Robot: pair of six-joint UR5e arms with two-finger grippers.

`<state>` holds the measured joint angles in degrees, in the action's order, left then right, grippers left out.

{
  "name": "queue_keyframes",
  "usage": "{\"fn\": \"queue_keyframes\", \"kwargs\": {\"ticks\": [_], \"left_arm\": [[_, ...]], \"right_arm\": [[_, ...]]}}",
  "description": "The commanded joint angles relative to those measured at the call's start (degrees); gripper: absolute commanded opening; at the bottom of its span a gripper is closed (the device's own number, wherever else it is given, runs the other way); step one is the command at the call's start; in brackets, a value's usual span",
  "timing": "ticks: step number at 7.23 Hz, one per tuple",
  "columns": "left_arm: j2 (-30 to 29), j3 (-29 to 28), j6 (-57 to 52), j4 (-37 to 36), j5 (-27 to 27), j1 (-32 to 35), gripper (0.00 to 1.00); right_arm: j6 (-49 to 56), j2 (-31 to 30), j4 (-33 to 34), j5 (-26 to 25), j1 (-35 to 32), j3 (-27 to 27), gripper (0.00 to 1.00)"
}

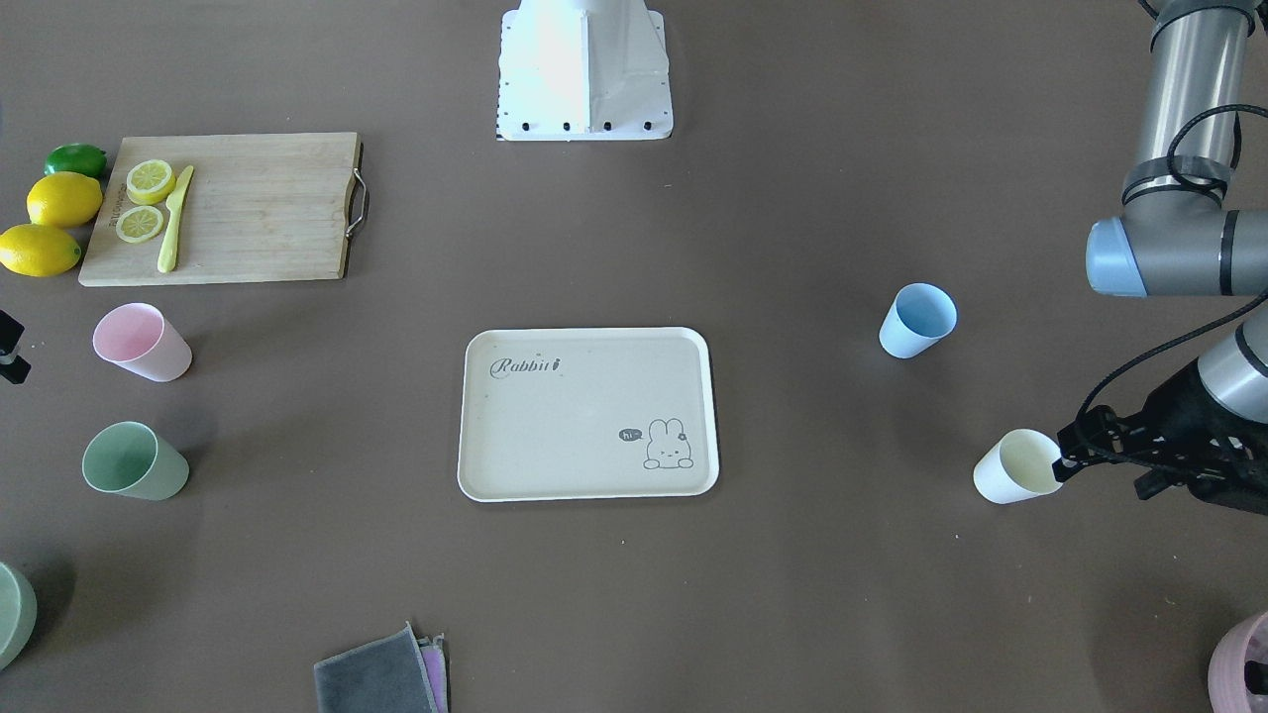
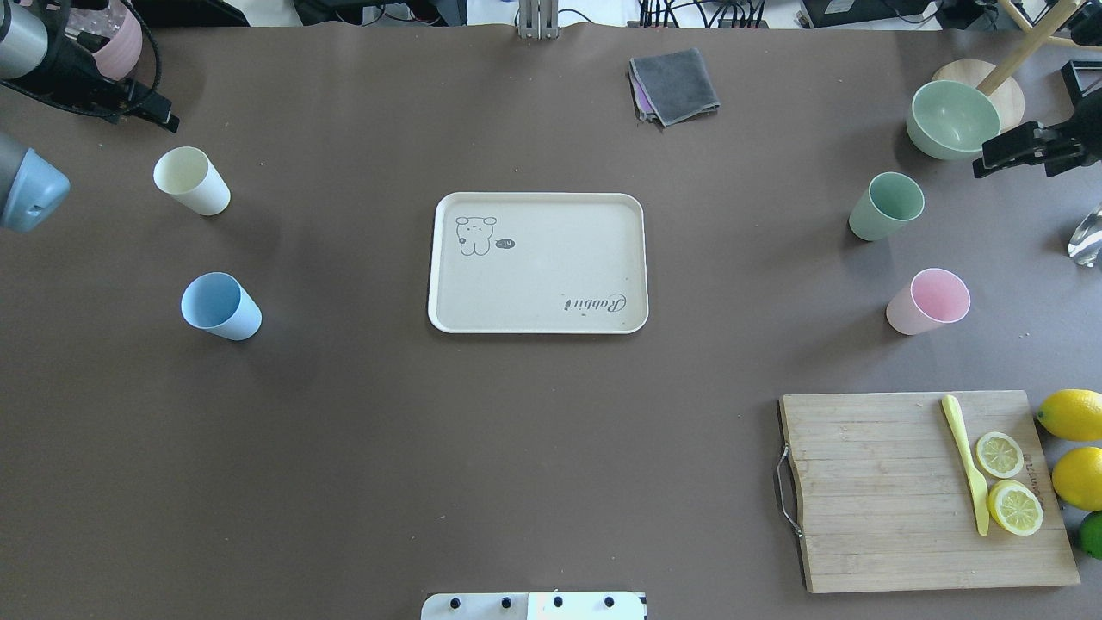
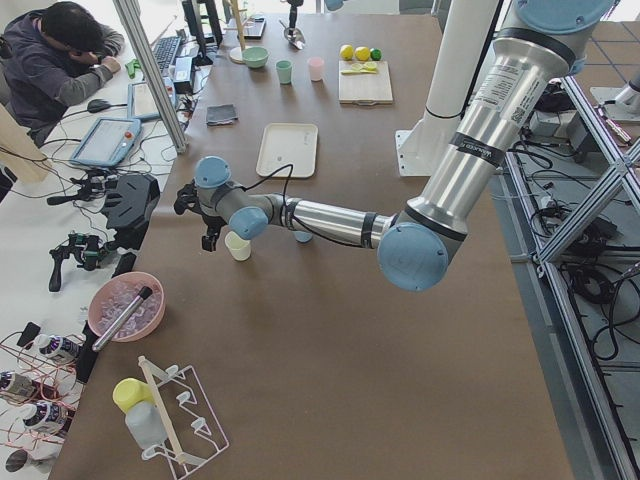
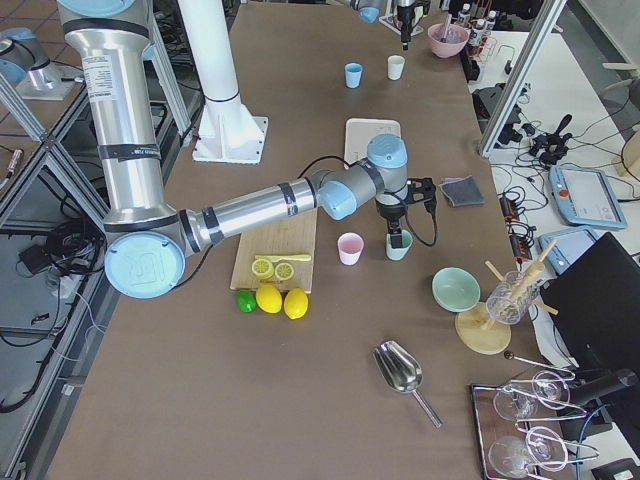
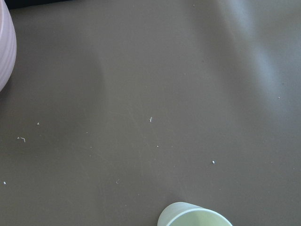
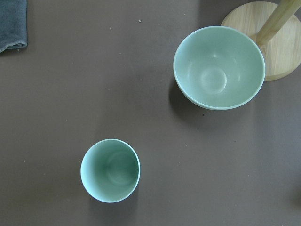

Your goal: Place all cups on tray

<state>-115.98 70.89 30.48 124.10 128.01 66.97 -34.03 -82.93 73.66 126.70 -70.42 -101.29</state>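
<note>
The cream tray lies empty at the table's middle. The pink cup and green cup stand on the robot's right. The blue cup and cream-yellow cup stand on its left. My left gripper hangs open beside the cream-yellow cup, whose rim shows in the left wrist view. My right gripper hangs open near the green cup, which shows in the right wrist view.
A wooden cutting board with lemon slices and a yellow knife lies near right, lemons beside it. A green bowl and wooden stand are far right. A grey cloth lies far centre. A mauve pot is far left.
</note>
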Motion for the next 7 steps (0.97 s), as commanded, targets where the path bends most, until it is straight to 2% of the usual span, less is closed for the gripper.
{"fn": "queue_keyframes", "kwargs": {"ticks": [1,6,7], "left_arm": [[0.5,-1.9,0.2,3.8,-4.2,-3.7,0.92],[2.6,-0.3,0.3,4.5,-3.7,-3.9,0.92],[3.1,-0.4,0.1,4.6,-3.8,-4.0,0.76]], "right_arm": [[-0.1,0.0,0.1,-0.1,0.2,0.0,1.00],[-0.1,0.0,0.0,-0.1,0.3,0.0,1.00],[-0.1,0.0,0.0,-0.1,0.3,0.0,1.00]]}}
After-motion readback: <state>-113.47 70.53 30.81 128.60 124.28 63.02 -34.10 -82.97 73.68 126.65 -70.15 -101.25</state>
